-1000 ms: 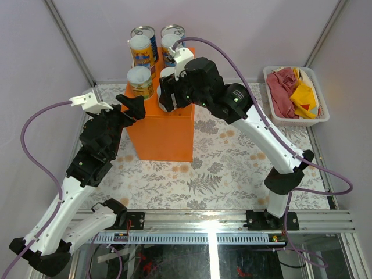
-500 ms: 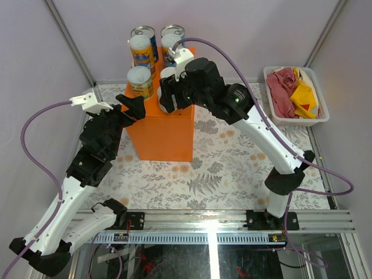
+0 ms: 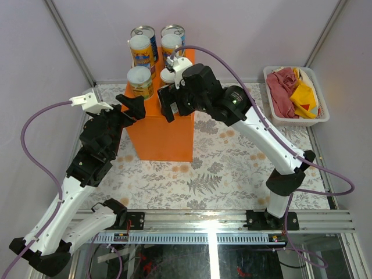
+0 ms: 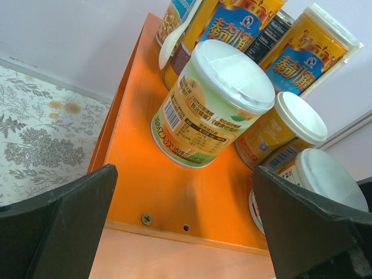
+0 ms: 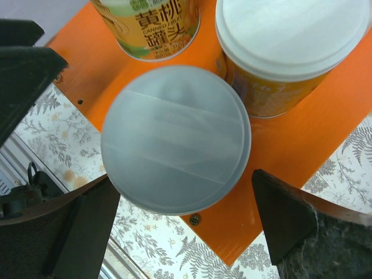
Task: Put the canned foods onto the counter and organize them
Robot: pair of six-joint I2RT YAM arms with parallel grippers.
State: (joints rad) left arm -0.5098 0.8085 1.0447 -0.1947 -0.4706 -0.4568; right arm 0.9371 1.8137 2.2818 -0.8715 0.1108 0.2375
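The orange counter (image 3: 165, 131) stands at the back left and carries all seven cans. Two blue-labelled cans (image 3: 143, 32) stand at its far edge, two tall yellow-orange cans (image 3: 142, 52) in front of them, and a shorter pale-lidded can (image 3: 139, 80) at the near left. My right gripper (image 3: 168, 103) is open, its fingers either side of and above the near-right shorter can (image 5: 175, 138), not touching it. My left gripper (image 3: 132, 106) is open and empty at the counter's near-left edge (image 4: 174, 197), facing the near-left shorter can (image 4: 209, 110).
A white basket (image 3: 318, 119) holding red and yellow cloths sits at the back right. The patterned table cover (image 3: 221, 168) lies in front of the counter. Grey walls close in the back and both sides.
My right gripper has drawn back a little toward the near edge of the counter. The left arm has not moved.
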